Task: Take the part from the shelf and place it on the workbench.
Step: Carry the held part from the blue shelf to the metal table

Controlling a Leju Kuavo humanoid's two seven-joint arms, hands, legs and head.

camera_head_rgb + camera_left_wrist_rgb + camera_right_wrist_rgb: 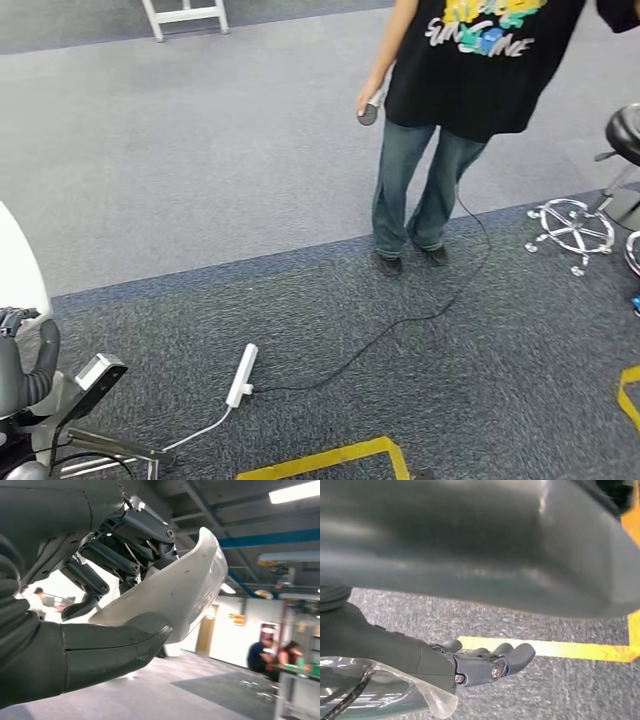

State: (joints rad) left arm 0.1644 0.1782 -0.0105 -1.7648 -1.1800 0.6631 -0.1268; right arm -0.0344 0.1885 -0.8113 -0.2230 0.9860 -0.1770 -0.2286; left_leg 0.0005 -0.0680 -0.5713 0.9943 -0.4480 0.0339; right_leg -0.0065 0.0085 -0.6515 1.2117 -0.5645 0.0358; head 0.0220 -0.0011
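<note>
One white, curved, glossy plastic shell part (188, 592), clamped in the left hand (94, 605): thick grey thumb (113, 647) pressed along the near face, darker fingers (113, 555) hooked over the opposite edge. Long axis running away from the wrist, the broad rounded end pointing outward past the fingertips, toward a ceiling with one lit strip lamp (294, 491). In the head view, a sliver of the same white part (19, 265) at the left border, just above the dark ribbed wrist cover of the left hand (19, 370), held clear of the floor. One right hand (482, 662) hanging over speckled grey carpet (546, 625), fingers lying close side by side, nearly straight, with nothing gripped between them; a clear plastic sleeve (388, 690) wrapped about its wrist. One yellow tape line (584, 650) on the carpet beyond those fingertips. On the floor ahead: one white power strip (243, 374), one black cable (392, 325) trailing from it toward one person in a black printed T-shirt and blue jeans (453, 110), standing on the carpet seam and holding one small grey object (368, 112) low at the side. One chrome star-shaped chair base (575, 226) near the right border, one black stool seat (625, 132) above it. Two seated people (275, 655), blurred, far off in the left wrist view.
</note>
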